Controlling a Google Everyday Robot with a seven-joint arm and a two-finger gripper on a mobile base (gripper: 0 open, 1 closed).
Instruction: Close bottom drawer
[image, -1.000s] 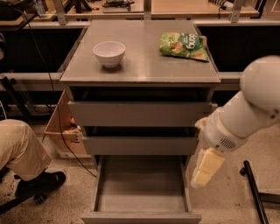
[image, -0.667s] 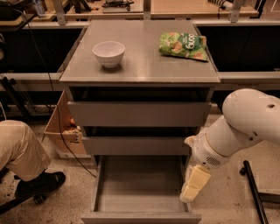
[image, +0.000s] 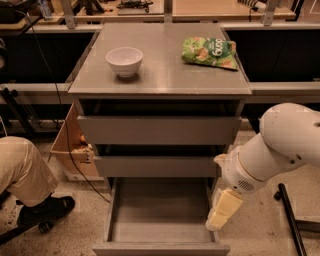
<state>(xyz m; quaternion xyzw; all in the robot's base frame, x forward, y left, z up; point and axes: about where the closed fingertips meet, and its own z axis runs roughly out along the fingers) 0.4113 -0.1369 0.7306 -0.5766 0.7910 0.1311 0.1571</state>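
The bottom drawer (image: 160, 212) stood pulled out. The gripper (image: 221, 214) hung at its right wall. Gripper state could not be determined.

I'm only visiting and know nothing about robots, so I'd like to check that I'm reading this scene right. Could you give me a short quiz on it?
1. Fill in: on the cabinet top, beside the white bowl, lies a green ___.
2. True or false: the bottom drawer is pulled out, and its tray looks empty.
3. Where is the gripper?
A. Over the white bowl
B. Low, by the bottom drawer's side wall on the picture's right
C. High above the cabinet top

Key: 1 snack bag; 2 true; 3 B.
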